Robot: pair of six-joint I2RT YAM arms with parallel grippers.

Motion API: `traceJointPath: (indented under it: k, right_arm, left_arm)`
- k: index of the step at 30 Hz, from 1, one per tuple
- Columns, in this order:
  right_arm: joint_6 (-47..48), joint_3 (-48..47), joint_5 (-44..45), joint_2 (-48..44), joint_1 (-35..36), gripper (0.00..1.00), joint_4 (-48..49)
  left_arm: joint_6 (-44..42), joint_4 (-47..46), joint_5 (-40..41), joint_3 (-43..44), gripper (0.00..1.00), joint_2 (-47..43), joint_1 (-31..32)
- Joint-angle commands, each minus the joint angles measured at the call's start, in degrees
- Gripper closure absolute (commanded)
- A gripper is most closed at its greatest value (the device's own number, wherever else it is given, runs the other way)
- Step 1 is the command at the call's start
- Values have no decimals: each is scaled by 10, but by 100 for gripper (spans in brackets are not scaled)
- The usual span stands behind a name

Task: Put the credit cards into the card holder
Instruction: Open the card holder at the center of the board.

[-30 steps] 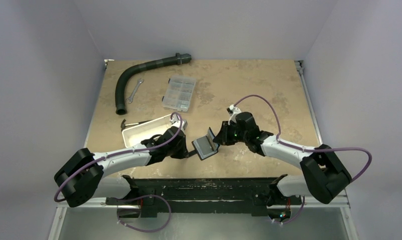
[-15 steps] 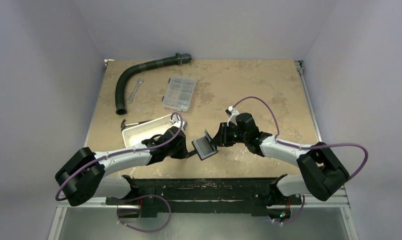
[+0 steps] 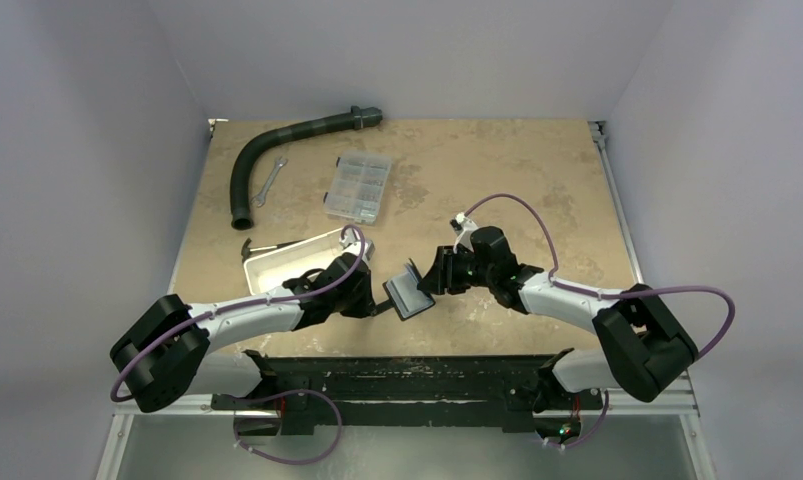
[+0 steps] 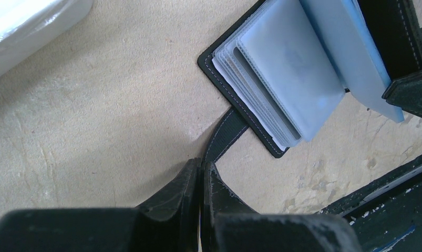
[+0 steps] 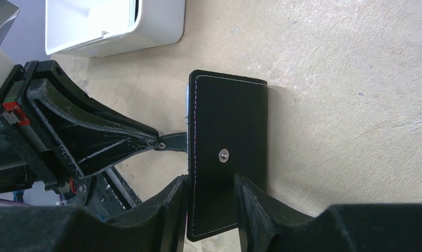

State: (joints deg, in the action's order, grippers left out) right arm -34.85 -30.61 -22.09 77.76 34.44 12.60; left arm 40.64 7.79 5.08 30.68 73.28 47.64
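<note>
Card holder (image 3: 409, 291) open on desk (image 3: 497, 170), cover (image 5: 229, 115) raised. Left fingers (image 4: 185, 184) pinched tight on strap (image 4: 224, 134). Right fingers (image 5: 169, 210) parted, empty, at cover. No loose credit cards visible; sleeve contents unclear, closing likely remains.

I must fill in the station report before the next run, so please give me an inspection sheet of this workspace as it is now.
Surface: beige mottled tabletop, scuffed near the front.
Job's things: small black folding card holder lies open, clear sleeves fanned, one cover raised; loose credit cards: nothing seen.
Clutter: black ribbed hose, metal spanner, hammer, clear plastic compartment box, white rectangular tray.
Grippers: left gripper, jaws shut on the holder's black strap; right gripper, jaws apart astride the raised cover.
Cables: purple cables loop along both arms.
Surroundings: plain pale walls; dark scuffed beam and metal rails edge the table.
</note>
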Motion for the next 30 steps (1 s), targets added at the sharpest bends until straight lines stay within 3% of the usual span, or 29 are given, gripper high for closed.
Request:
traceJointPath:
  k: [1, 6, 10, 17, 24, 28, 30]
  right_arm:
    - [5, 2, -2, 5, 0, 57, 10]
    - [10, 0, 21, 7, 0, 59, -3]
    - [11, -20, 138, 2, 0, 61, -91]
    - [2, -53, 325, -41, 0, 48, -224]
    - [31, -95, 361, 1, 4, 40, -274]
    - [88, -129, 395, -52, 85, 25, -275]
    - [119, -144, 357, -55, 113, 21, -256]
  left_arm:
    - [-16, -18, -8, 7, 100, -2, -1]
    - [-15, -15, -9, 8, 100, -6, -1]
    - [-16, -11, -9, 12, 100, -12, -2]
    - [-18, -12, -9, 16, 100, -7, -2]
    - [-24, -8, -11, 29, 100, 2, -2]
    - [-27, 0, -10, 32, 100, 1, -2]
    - [-28, 0, -8, 34, 100, 4, -2]
